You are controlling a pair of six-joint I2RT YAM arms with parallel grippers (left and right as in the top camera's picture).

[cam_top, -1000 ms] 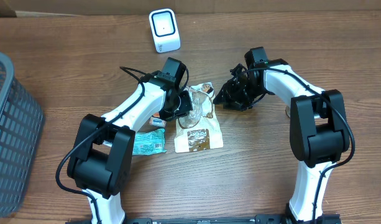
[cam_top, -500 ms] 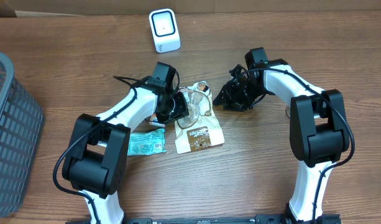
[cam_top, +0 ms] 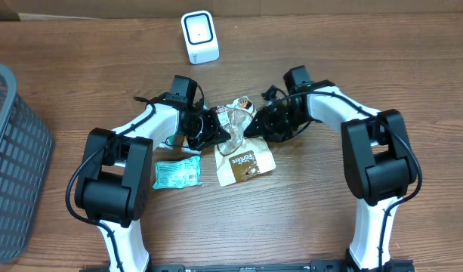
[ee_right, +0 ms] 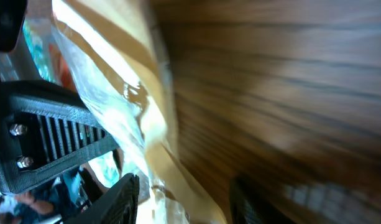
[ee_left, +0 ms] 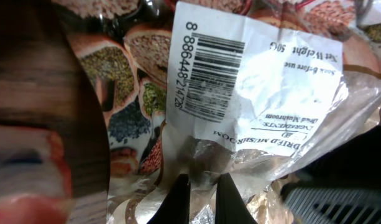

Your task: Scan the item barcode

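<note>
A clear bag of dried mushrooms (cam_top: 245, 160) lies mid-table, its upper end between both grippers. Its white barcode label (ee_left: 209, 74) faces the left wrist camera. The left gripper (ee_left: 201, 186) is pinched closed on the plastic. The right gripper (ee_right: 184, 202) has its fingers parted, the bag's edge between them. A white scanner (cam_top: 199, 36) stands well apart.

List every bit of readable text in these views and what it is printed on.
"8 886448 2147", later digits unclear: white label on the bag.
"Net Weight 50G": same label.
"DRIED MUSHROOM": same label.
Smaller label lines, brown packaging print, teal packet print: too small or blurred.
</note>
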